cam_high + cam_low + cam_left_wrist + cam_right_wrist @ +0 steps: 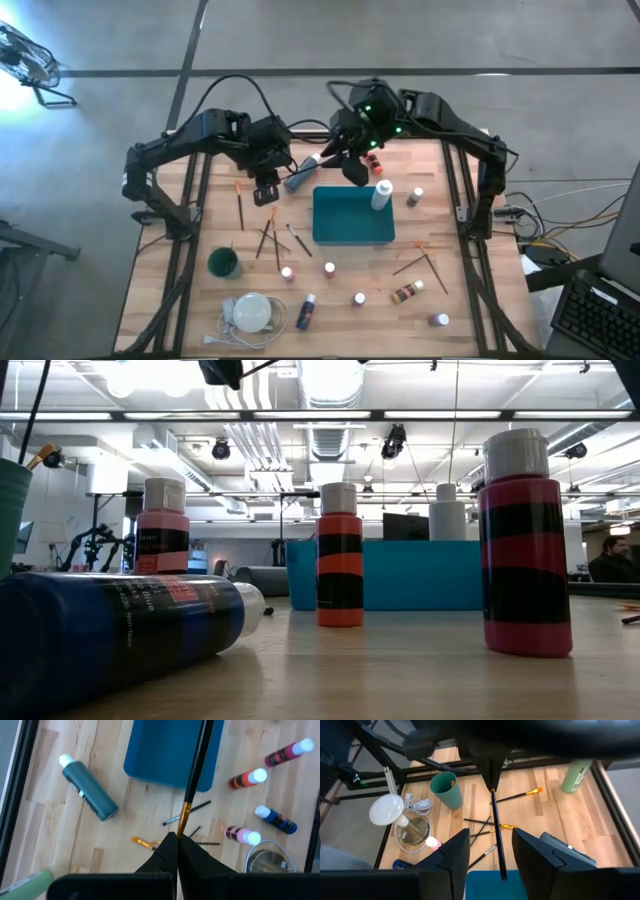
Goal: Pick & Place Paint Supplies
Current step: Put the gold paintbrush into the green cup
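1. Two tools are at work above the wooden table [200, 300].
2. The left tool [176, 840] is clamped tight on a thin black brush with a gold band [195, 775].
3. The brush hangs over the table, to one side of the teal plastic tray [165, 755].
4. The right tool [490, 847] has its fingers apart around the brush's tip.
5. Next, I think, the right tool must close on the brush and the left one let it go.

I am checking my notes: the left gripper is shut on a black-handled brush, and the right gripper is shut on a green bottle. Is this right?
Not quite. The left gripper is indeed shut on the black-handled brush, but the right gripper holds nothing: the right wrist view shows its fingers apart and empty, with that brush hanging between them.
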Available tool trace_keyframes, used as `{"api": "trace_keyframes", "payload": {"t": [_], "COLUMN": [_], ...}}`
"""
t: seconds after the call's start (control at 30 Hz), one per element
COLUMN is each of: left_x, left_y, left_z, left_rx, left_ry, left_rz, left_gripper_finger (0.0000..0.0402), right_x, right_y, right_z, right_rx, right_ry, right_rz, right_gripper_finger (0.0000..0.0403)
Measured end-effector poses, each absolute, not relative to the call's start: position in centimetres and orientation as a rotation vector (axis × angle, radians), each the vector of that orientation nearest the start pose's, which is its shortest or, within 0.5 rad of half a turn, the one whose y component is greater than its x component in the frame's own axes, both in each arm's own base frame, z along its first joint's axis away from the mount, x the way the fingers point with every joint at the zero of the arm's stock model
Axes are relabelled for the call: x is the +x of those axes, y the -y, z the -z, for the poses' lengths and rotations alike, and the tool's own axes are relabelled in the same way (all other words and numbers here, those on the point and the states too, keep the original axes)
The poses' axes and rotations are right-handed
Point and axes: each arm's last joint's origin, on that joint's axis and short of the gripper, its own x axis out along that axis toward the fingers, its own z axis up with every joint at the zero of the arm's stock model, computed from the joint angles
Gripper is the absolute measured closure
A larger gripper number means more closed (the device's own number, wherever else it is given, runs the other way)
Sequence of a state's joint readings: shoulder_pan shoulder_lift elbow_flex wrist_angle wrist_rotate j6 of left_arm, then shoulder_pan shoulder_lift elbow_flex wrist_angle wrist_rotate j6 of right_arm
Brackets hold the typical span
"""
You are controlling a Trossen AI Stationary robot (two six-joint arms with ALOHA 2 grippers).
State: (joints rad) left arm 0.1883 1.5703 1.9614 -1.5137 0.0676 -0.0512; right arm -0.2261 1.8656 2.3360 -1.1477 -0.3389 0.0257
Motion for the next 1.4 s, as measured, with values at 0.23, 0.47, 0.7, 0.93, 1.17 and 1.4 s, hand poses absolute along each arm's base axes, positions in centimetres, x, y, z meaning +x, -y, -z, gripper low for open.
{"api": "trace_keyframes", "payload": {"t": [0.23,0.47,0.7,0.93,1.17,1.4], "left_x": [26.3,26.4,26.4,26.4,26.4,26.4], "left_y": [-4.8,-4.8,-4.8,-4.8,-4.8,-4.8], "left_z": [-42.8,-42.8,-42.8,-42.8,-42.8,-42.8], "left_rx": [-0.191,-0.19,-0.19,-0.19,-0.19,-0.189], "left_ry": [-1.115,-1.116,-1.116,-1.113,-1.113,-1.113], "left_rz": [-0.135,-0.135,-0.134,-0.134,-0.133,-0.132], "left_gripper_finger": [0.0401,0.0401,0.0401,0.0401,0.0401,0.0401], "right_x": [36.1,36.0,36.0,36.2,36.3,36.4], "right_y": [7.1,7.2,7.2,7.2,7.2,7.2], "right_z": [-45.4,-45.2,-45.0,-44.5,-44.4,-44.3], "right_rx": [0.215,0.214,0.212,0.212,0.204,0.211], "right_ry": [-0.679,-0.708,-0.718,-0.732,-0.728,-0.728], "right_rz": [-0.104,-0.079,-0.081,-0.082,-0.084,-0.082], "right_gripper_finger": [0.0235,0.0243,0.0279,0.0321,0.0356,0.0347]}}
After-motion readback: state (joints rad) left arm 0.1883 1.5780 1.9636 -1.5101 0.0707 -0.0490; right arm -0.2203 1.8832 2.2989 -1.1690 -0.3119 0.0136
